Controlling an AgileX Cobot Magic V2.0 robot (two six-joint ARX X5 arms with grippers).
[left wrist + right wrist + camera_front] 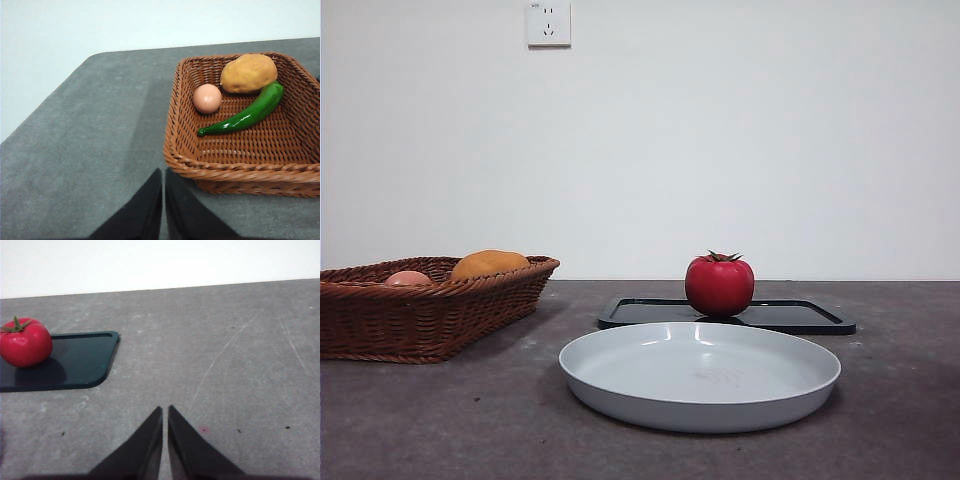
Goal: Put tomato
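The glossy red tomato [719, 285] with a green calyx stands on a flat black tray [800, 317] behind a pale grey round plate [700, 375]. The right wrist view also shows the tomato [25, 342] on the black tray [75, 365], off to one side of my right gripper [165, 412], which is shut, empty and well apart from it over bare table. My left gripper [163, 175] is shut and empty, just outside the near rim of a wicker basket [240, 172]. Neither arm shows in the front view.
The brown wicker basket [420, 310] stands at the left and holds an orange-yellow rounded fruit [248, 73], a pale pinkish fruit [207, 98] and a green chilli pepper [247, 114]. A white wall with a socket [548, 22] stands behind the grey table.
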